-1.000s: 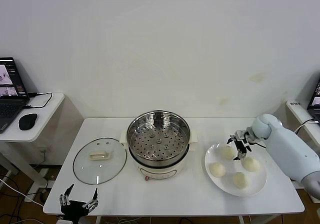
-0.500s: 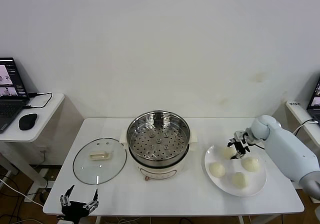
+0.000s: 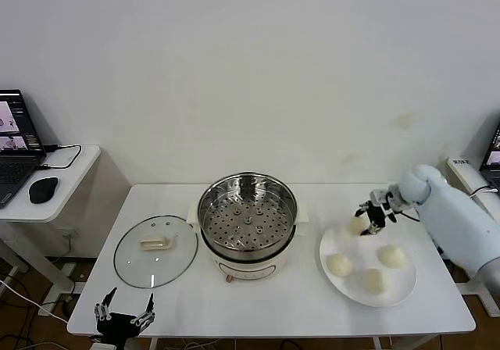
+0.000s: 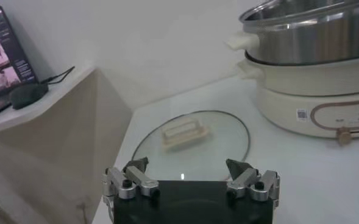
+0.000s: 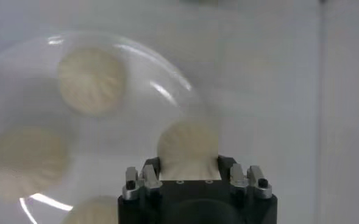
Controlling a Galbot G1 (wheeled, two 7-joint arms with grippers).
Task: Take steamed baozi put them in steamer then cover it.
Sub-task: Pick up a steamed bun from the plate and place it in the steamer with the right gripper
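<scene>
My right gripper (image 3: 366, 219) is shut on a cream-white baozi (image 3: 357, 225) and holds it just above the far edge of the white plate (image 3: 402, 290); the wrist view shows the bun (image 5: 187, 146) between the jaws. Three more baozi (image 3: 340, 265) lie on the plate. The steel steamer (image 3: 248, 213) with its perforated tray stands open at the table's middle, to the left of the gripper. The glass cover (image 3: 155, 250) with its cream handle lies flat on the table left of the steamer. My left gripper (image 3: 123, 319) is open and empty at the table's front left edge.
A side desk (image 3: 70, 170) with a laptop (image 3: 14, 147) and mouse (image 3: 43, 189) stands at the left. The wall runs behind the table. The cover also shows in the left wrist view (image 4: 191, 143), with the steamer base (image 4: 313, 97) beyond it.
My right gripper has closed on the far baozi and lifted it off the plate, moving slightly up and away. The left arm has not moved.
</scene>
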